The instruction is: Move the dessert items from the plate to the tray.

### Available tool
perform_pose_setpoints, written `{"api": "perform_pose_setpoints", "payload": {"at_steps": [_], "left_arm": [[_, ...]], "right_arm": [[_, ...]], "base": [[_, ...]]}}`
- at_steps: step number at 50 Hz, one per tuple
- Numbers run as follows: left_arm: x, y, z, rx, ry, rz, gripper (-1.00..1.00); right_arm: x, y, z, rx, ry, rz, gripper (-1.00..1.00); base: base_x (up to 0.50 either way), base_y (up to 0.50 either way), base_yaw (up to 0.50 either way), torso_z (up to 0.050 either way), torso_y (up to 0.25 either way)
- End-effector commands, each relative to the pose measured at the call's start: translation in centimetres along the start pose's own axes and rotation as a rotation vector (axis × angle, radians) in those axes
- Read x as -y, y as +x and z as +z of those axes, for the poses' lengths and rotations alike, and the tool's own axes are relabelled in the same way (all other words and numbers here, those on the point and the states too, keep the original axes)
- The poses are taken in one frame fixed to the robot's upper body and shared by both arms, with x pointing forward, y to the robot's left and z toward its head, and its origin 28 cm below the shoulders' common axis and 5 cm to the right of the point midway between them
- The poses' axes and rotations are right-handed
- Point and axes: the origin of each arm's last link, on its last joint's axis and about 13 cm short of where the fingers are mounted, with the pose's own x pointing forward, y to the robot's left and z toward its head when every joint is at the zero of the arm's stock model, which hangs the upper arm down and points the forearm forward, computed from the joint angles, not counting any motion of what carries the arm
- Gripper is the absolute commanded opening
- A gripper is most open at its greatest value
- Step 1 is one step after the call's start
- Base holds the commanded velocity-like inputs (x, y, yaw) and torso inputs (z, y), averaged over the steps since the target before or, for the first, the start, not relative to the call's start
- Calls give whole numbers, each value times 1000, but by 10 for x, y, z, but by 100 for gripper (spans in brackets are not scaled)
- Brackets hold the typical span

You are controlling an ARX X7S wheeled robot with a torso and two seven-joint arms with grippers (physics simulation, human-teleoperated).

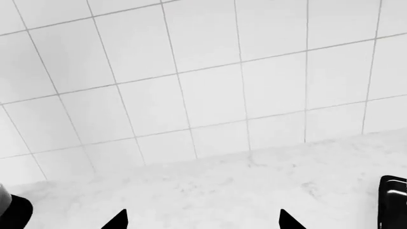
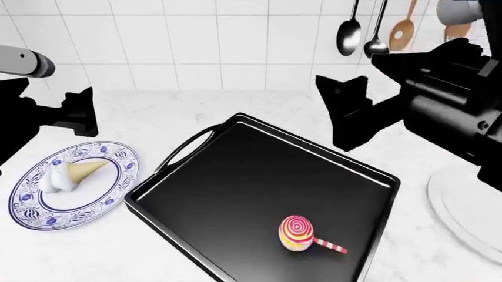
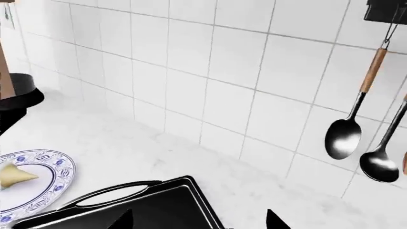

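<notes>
The swirl lollipop lies on its side inside the black tray, near its front right. The ice cream cone lies on the blue-patterned round plate at the left; its cone tip also shows in the right wrist view on the plate. My left gripper is open and empty above the counter behind the plate, facing the wall. My right gripper is open and empty, raised over the tray's far corner. In the head view the left gripper and right gripper both hang high.
A plain white plate sits at the right edge. Spoons and ladles hang on the tiled wall at the back right, also in the right wrist view. The tray's corner shows in the left wrist view.
</notes>
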Motion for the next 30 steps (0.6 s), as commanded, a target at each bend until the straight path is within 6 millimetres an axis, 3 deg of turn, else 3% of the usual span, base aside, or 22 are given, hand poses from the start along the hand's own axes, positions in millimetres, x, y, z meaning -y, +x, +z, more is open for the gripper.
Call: {"api": "perform_pose_setpoints", "payload": {"at_steps": [1, 6, 13, 22, 30], "left_arm": [[3, -8, -43, -91, -36, 52, 100], [1, -12, -53, -115, -39, 68, 100], [-8, -22, -42, -166, -5, -8, 100], [-28, -44, 21, -269, 58, -155, 100], [-31, -54, 34, -403, 113, -182, 100]], "right_arm": [[22, 3, 19, 228, 103, -215, 100], [24, 2, 19, 240, 117, -230, 100], [24, 1, 17, 233, 128, -227, 100], [26, 7, 9, 213, 146, -208, 100], [30, 16, 1, 202, 173, -180, 100]], "base": [[0, 0, 0, 0, 0], [0, 0, 0, 0, 0], [0, 0, 0, 0, 0], [0, 0, 0, 0, 0], [0, 0, 0, 0, 0]]}}
